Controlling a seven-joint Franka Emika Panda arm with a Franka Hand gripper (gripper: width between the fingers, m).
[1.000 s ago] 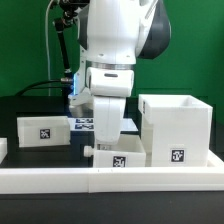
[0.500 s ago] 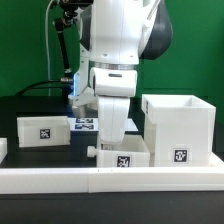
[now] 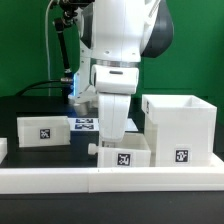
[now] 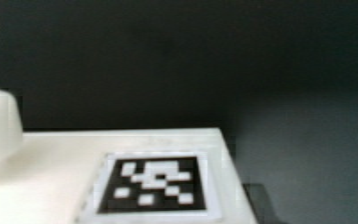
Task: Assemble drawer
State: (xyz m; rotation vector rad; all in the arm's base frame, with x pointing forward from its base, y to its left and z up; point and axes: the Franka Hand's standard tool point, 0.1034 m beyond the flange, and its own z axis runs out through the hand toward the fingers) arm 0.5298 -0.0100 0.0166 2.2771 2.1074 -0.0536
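The drawer lies in three white plastic pieces on the black table [image 3: 40,100]. The large cube-like shell [image 3: 177,125], open at the top, stands at the exterior view's right, with a black-and-white square tag low on its front face. Just beside it, toward the exterior view's left, sits the middle tray [image 3: 128,156], a small open-top box with its own tag on the front and a short white peg [image 3: 90,149] sticking out of its far side. Whether tray and shell touch cannot be told. The left tray [image 3: 45,130], another small tagged box, stands well apart from these at the exterior view's left. The white robot arm [image 3: 115,45] comes straight down over the middle tray, and its gripper [image 3: 113,136] reaches the tray's back rim. The jaws are nearly closed, most likely holding that rim. The blurred wrist view shows a white surface carrying a square tag [image 4: 155,185] against the dark table, and a rounded white shape at one edge that cannot be identified. Behind the arm lies the flat marker board [image 3: 84,124]. A low white border rail [image 3: 60,178] runs along the front of the table, before a green backdrop [image 3: 25,40].
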